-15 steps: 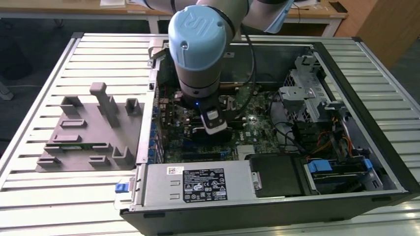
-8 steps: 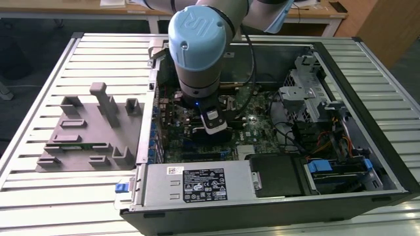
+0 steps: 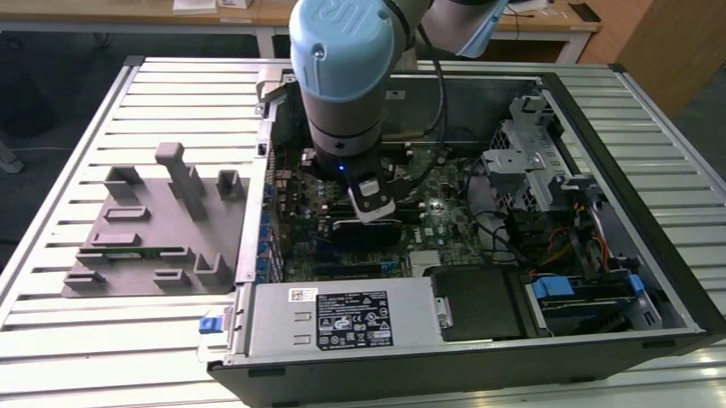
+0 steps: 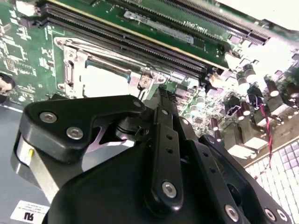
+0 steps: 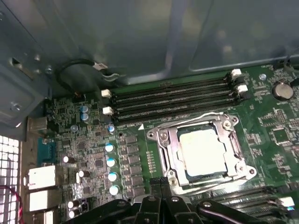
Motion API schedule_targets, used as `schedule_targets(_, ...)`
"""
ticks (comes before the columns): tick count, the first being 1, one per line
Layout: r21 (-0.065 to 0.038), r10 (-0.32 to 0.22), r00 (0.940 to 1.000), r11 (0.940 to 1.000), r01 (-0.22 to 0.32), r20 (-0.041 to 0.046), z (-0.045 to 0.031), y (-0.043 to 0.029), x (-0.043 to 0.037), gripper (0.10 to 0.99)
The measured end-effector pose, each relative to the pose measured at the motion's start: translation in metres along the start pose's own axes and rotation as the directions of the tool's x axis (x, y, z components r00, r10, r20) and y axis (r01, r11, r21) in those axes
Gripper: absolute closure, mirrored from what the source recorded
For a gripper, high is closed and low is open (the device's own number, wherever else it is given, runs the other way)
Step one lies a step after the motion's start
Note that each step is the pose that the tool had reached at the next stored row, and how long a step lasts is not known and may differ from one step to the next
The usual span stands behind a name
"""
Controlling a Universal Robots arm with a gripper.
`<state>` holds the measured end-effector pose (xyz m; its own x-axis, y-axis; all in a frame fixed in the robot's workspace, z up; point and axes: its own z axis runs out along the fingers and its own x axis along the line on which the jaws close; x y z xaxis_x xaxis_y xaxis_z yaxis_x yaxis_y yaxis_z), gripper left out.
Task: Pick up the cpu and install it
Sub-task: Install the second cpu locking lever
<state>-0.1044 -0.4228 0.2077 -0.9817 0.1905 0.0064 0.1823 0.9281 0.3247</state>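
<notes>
The exterior view looks down from high and well back on the open black computer case [image 3: 477, 255] lying on a slatted metal table [image 3: 68, 340], taking in only part of the green motherboard [image 3: 297, 208], as the arm hides its middle. The first wrist view sits close above that motherboard [image 5: 261, 116], facing down and obliquely toward the grey case wall [image 5: 140, 37]. The second wrist view is nearer still, peering past black gripper linkages [image 4: 154, 163] across the board. Both wrist views share the metal-framed square socket [image 5: 202, 151] [image 4: 100, 72] and the long black memory slots [image 5: 173, 100] [image 4: 140, 39] beside it.

White label [image 3: 352, 321] on the metal cover (print too small) reads nothing.
</notes>
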Motion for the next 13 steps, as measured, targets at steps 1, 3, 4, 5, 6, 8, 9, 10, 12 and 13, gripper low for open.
schedule_targets(1, 0.018, 0.001, 1.0000, 0.9998, -0.001, 0.0039, -0.0003, 0.0003, -0.0010, 0.980)
schedule_targets(3, 0.048, 0.004, 0.9999, 0.9988, -0.005, 0.0116, -0.0004, 0.0010, -0.0035, 0.980)
schedule_targets(4, 0.059, 0.005, 0.9999, 0.9982, -0.006, 0.0143, -0.0002, 0.0014, -0.0052, 0.980)
schedule_targets(5, 0.069, 0.006, 0.9998, 0.9976, -0.007, 0.0164, -0.0001, 0.0018, -0.0075, 0.980)
schedule_targets(6, 0.076, 0.006, 0.9998, 0.9971, -0.008, 0.0182, 0.0000, 0.0023, -0.0100, 0.980)
schedule_targets(8, 0.085, 0.007, 0.9998, 0.9963, -0.008, 0.0204, 0.0006, 0.0039, -0.0145, 0.980)
schedule_targets(9, 0.088, 0.007, 0.9998, 0.9961, -0.008, 0.0211, 0.0011, 0.0056, -0.0153, 0.980)
schedule_targets(10, 0.091, 0.006, 0.9997, 0.9958, -0.008, 0.0215, 0.0021, 0.0084, -0.0154, 0.980)
schedule_targets(12, 0.097, 0.006, 0.9997, 0.9952, -0.008, 0.0226, 0.0045, 0.0155, -0.0147, 0.980)
schedule_targets(13, 0.100, 0.005, 0.9997, 0.9949, -0.008, 0.0233, 0.0058, 0.0193, -0.0143, 0.980)
